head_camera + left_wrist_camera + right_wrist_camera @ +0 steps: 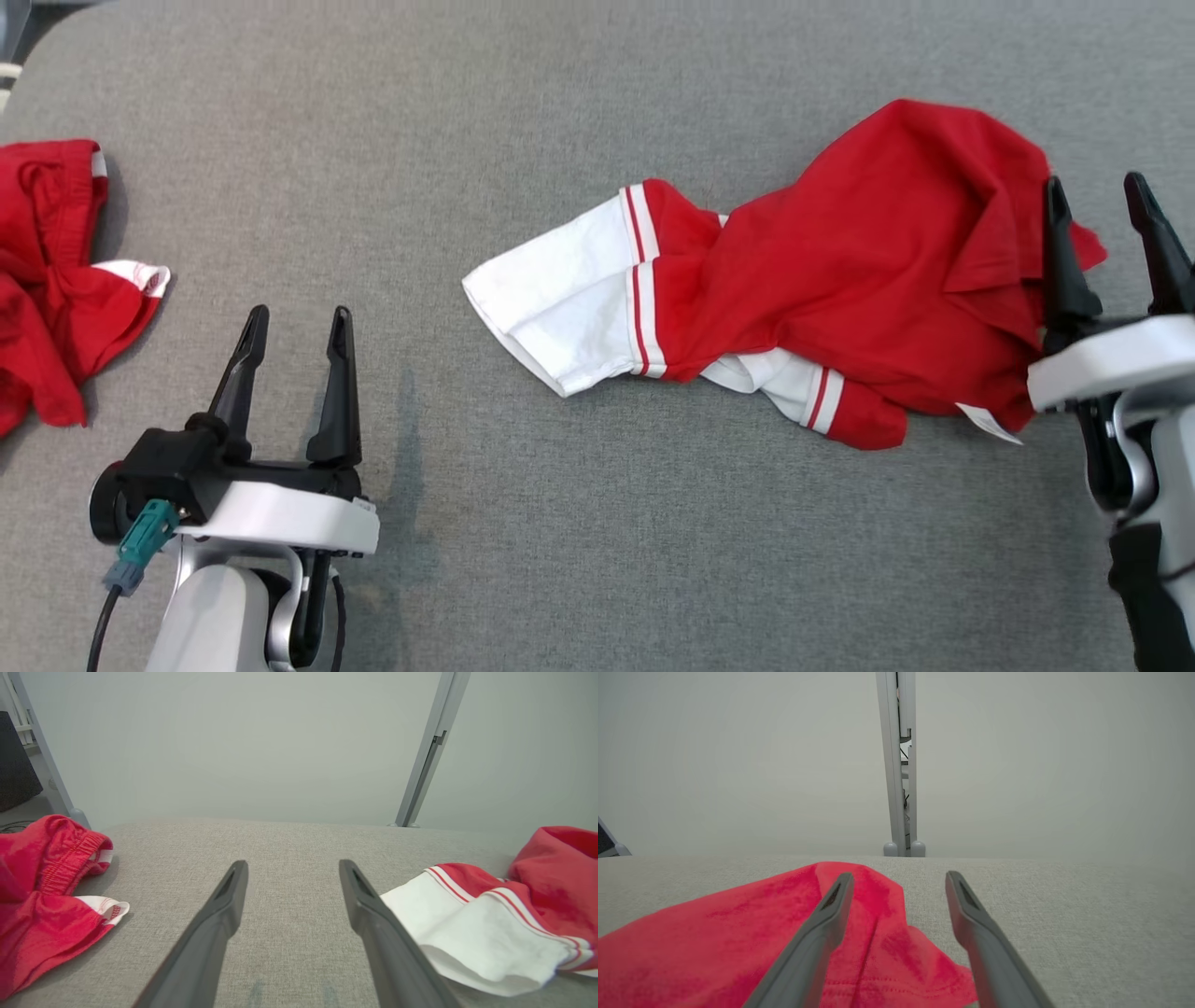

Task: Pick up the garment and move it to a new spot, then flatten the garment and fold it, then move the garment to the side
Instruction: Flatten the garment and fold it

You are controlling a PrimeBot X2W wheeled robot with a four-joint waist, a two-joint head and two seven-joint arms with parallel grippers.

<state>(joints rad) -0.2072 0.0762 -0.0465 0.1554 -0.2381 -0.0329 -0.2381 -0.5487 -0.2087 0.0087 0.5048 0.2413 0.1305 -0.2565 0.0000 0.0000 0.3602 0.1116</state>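
Lower left of the head view: my left gripper (299,317) hovers over the grey table (579,541), its two dark fingers spread and holding nothing. At the right edge, my right gripper (1094,187) likewise stands with fingers parted and nothing clamped between them, its tips over the right-hand edge of the red-and-white garment (887,252). The garment lies crumpled right of centre, its white striped sleeves pointing toward mid-frame and a small white tag (990,423) at its lower right. Well apart, at the left edge, a second red garment (47,280) lies bunched. In the right wrist view, a grey post (899,765) rises beyond the table's far edge.
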